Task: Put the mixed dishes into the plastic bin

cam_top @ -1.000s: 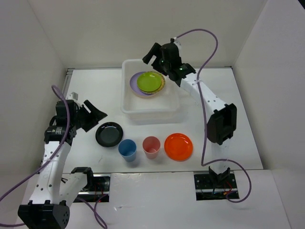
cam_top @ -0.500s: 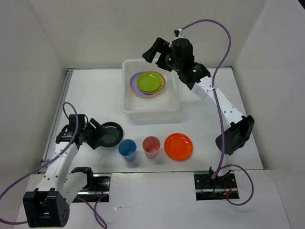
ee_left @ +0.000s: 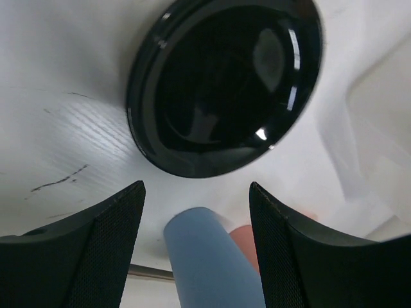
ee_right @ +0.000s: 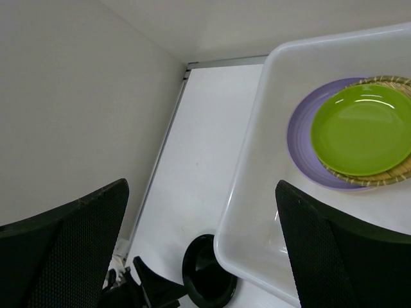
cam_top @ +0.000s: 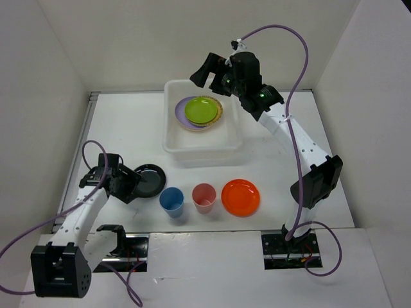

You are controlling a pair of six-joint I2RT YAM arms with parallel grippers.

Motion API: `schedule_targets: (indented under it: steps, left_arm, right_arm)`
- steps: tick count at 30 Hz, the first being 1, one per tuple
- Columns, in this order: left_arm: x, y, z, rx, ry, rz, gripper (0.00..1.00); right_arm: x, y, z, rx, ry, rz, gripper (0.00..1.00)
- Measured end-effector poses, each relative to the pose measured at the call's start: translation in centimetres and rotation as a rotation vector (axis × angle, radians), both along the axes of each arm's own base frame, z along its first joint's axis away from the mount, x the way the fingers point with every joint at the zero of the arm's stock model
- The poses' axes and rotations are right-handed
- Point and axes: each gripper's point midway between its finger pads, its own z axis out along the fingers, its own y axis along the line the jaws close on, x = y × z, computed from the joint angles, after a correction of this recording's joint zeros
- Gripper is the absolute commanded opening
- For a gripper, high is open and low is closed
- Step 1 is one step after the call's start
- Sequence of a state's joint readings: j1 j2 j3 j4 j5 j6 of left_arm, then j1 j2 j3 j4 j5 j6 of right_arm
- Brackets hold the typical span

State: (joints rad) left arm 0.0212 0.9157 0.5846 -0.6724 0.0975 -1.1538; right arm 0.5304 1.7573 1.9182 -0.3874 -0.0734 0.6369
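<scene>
The plastic bin (cam_top: 169,147) (ee_right: 252,154) holds a lilac plate (cam_top: 182,118) (ee_right: 300,142), a tan woven plate (cam_top: 219,114) (ee_right: 389,172) and, on top, a lime green plate (cam_top: 202,110) (ee_right: 359,128). On the table lie a glossy black plate (cam_top: 151,181) (ee_left: 225,83) (ee_right: 209,277) and an orange plate (cam_top: 241,196), with a blue cup (cam_top: 172,200) (ee_left: 212,263) and a pink-red cup (cam_top: 204,196) (ee_left: 246,245) standing between them. My left gripper (cam_top: 132,183) (ee_left: 197,192) is low and open, empty, just left of the black plate. My right gripper (cam_top: 204,72) (ee_right: 200,186) hangs open and empty above the bin's far edge.
White walls enclose the table on three sides. The bin (ee_left: 380,115) stands just beyond the black plate. A purple cable (cam_top: 297,96) loops over the right arm. The left arm's fingers (ee_right: 149,290) show beside the black plate in the right wrist view.
My left arm has dropped low and swung its open gripper to the black plate's left edge. My right arm has stretched up, its gripper rising slightly over the bin's back.
</scene>
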Motion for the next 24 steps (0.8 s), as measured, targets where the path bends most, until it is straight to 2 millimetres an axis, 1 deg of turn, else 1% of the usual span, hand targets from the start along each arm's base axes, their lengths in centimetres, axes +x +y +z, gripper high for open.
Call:
schedule_targets:
  steps: [4,10,13,15,17,18,19,20,21,23,24]
  left_arm:
    - [-0.4,0.4,-1.8,0.026,0.090,0.031,0.73]
    - [-0.7,1.3,-3.0,0.067,0.125,0.080,0.73]
    - [-0.8,1.5,-3.9,0.067,0.130,0.107,0.66]
    - [-0.9,1.4,-4.6,0.062,0.136,0.119,0.59]
    - [-1.2,1.4,-5.3,0.057,0.142,0.134,0.54]
    - [-1.3,1.5,-5.6,0.058,0.141,0.141,0.54]
    - [-1.2,1.5,-5.7,0.058,0.136,0.152,0.52]
    - [-1.1,1.7,-5.7,0.060,0.122,0.162,0.49]
    - [-1.0,1.8,-5.5,0.064,0.106,0.171,0.43]
    - [-0.6,2.1,-4.9,0.064,0.049,0.198,0.39]
    - [-0.5,2.2,-4.6,0.063,0.017,0.211,0.36]
  right_arm:
    - [-0.1,0.1,0.0,-0.002,0.000,0.013,1.00]
    - [-0.3,0.3,-0.4,-0.005,0.006,0.024,1.00]
    - [-0.4,0.4,-0.5,-0.004,0.010,0.036,1.00]
    - [-0.4,0.4,-0.4,-0.003,0.010,0.039,1.00]
    - [-0.5,0.4,-0.5,-0.002,0.011,0.042,1.00]
    - [-0.5,0.4,-0.5,-0.002,0.011,0.043,1.00]
    - [-0.5,0.4,-0.5,-0.002,0.011,0.043,1.00]
    - [-0.5,0.4,-0.5,-0.002,0.011,0.044,1.00]
    - [-0.5,0.4,-0.4,-0.002,0.011,0.044,1.00]
    - [-0.5,0.4,-0.5,-0.002,0.012,0.046,1.00]
    - [-0.5,0.4,-0.5,-0.002,0.012,0.047,1.00]
